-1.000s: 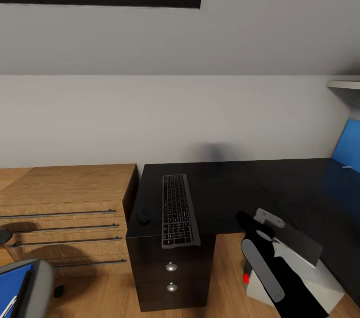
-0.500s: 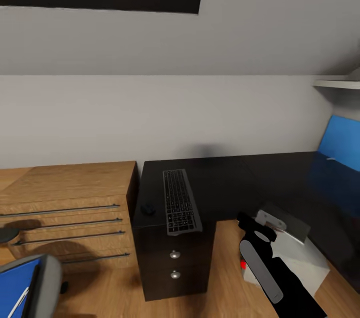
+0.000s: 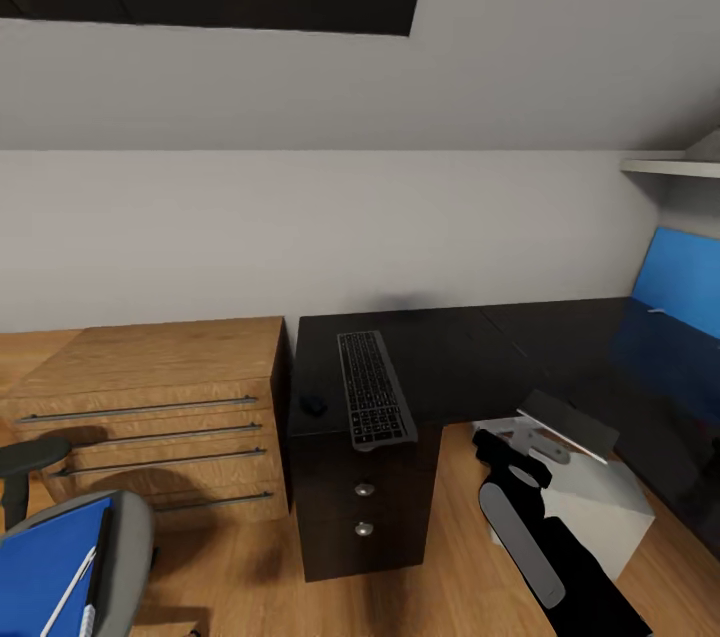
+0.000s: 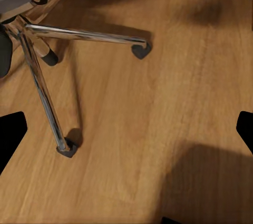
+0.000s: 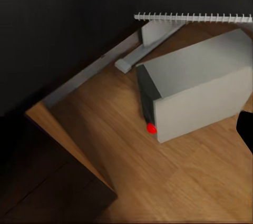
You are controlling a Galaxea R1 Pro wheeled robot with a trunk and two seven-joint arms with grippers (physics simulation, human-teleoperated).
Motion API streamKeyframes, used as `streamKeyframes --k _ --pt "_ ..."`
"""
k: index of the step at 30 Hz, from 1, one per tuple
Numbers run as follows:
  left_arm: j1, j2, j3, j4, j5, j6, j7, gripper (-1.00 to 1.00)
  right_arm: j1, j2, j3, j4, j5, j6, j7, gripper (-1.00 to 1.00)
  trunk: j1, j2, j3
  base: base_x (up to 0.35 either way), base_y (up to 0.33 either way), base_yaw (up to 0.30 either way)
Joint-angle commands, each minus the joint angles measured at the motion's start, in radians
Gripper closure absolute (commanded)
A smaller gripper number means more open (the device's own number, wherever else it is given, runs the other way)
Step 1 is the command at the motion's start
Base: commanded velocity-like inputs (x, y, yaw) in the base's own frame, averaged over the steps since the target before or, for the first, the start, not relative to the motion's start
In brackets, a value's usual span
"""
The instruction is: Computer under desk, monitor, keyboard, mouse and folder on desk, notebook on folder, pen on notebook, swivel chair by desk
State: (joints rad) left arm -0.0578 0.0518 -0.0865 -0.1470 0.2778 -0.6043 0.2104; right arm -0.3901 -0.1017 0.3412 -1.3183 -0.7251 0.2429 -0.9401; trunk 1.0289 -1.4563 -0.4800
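On the desk (image 3: 470, 357) near its left edge lie keyboard (image 3: 375, 389) and mouse (image 3: 314, 404); folder (image 3: 45, 572) sits on chair (image 3: 125, 537). Left gripper (image 4: 126, 129) is spread wide and empty; right gripper's state I cannot tell. Best approach: square the base to the chair before reaching.

On the desk (image 3: 460, 357) lie one keyboard (image 3: 374, 389) and one mouse (image 3: 314, 404); its front shows two round knobs (image 3: 364, 490). Left of the desk stands one wooden dresser (image 3: 150, 407) with four bar handles, and one chair (image 3: 120, 537) carrying one blue folder (image 3: 45, 567). Below the desk sits one white computer (image 3: 590, 507) with one notebook (image 3: 566, 425) above it at the desk's edge.
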Motion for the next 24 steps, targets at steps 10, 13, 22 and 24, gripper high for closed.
streamKeyframes --k 10,13,22,24 --pt "-0.001 -0.002 -0.008 -0.005 0.006 -0.004 0.01 -1.0 -0.001 -0.002 -0.066 0.067 -0.056 -0.061 0.103 -1.0 0.0 -0.001 -0.001 -0.003 0.002 0.0" --pt "-0.001 -0.002 -0.009 -0.006 0.006 -0.004 0.01 -1.0 -0.001 -0.002 -0.126 0.071 -0.082 -0.121 0.118 -1.0 0.011 -0.022 -0.01 0.0 0.0 0.0" --pt "-0.001 -0.003 -0.01 -0.006 0.007 -0.002 0.01 -1.0 -0.001 -0.001 -0.274 0.079 -0.191 -0.233 0.128 -1.0 0.046 -0.085 -0.039 0.0 0.0 0.0" --pt "-0.001 -0.003 -0.01 -0.006 0.007 -0.002 0.011 -1.0 -0.001 -0.002 -0.3 0.08 -0.221 -0.245 0.129 -1.0 0.054 -0.099 -0.045 0.0 0.0 0.0"
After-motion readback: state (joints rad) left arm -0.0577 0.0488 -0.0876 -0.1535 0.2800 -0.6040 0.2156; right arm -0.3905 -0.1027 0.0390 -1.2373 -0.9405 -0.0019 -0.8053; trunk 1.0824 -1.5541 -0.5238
